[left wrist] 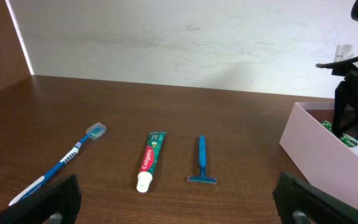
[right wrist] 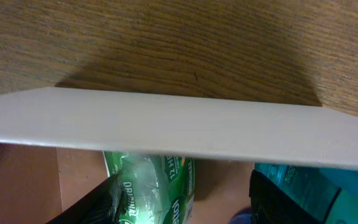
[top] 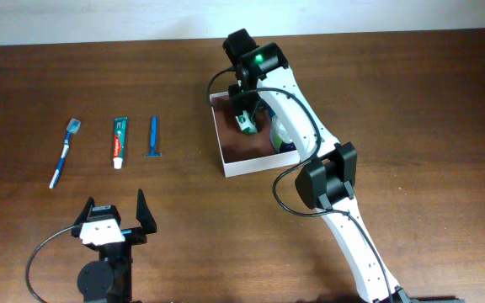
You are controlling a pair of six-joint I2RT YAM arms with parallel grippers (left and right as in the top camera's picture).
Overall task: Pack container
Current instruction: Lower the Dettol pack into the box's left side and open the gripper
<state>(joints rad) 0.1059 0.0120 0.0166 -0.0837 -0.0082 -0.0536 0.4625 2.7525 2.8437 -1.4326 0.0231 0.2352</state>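
Pinkish-brown container (top: 251, 165), upper centre: right pincer (top: 247, 111) hangs spread over a green packet (top: 247, 126) inside, apparently released. Left pincer (top: 118, 220) idles open; toothpaste (top: 119, 141), razor (top: 153, 136) and toothbrush (top: 64, 153), frame left, likely need fetching next.

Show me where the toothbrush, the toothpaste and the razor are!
Toothbrush (top: 64, 155): overhead view, middle of its handle.
Toothpaste (top: 120, 140): overhead view, middle of the tube.
Razor (top: 153, 133): overhead view, on its blue handle.
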